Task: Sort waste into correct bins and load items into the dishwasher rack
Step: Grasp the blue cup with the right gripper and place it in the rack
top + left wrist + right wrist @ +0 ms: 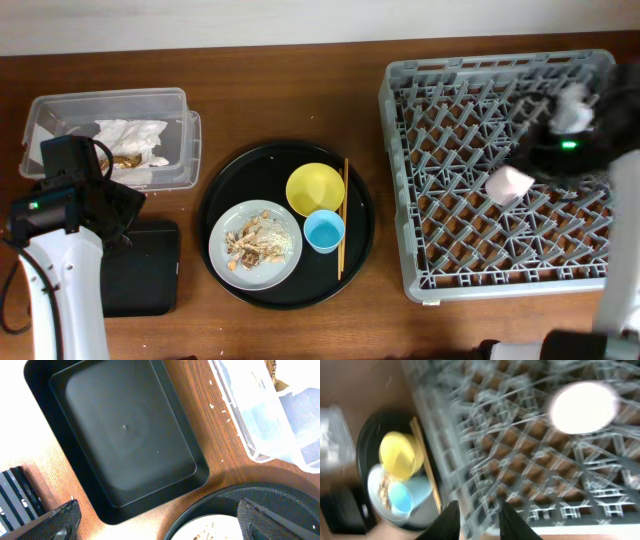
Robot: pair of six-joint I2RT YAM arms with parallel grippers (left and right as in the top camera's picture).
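A brown wood-grain table fills the overhead view under even light; a pale strip borders its far edge.

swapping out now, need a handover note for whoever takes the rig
Left claw: open, empty, by the bare black bin.
Right claw: open, empty, over the rack.
Done: pink cup in rack; napkins in clear box.
To do: scraps on plate to a bin; plate, bowl, blue cup, chopsticks from round tray to rack.
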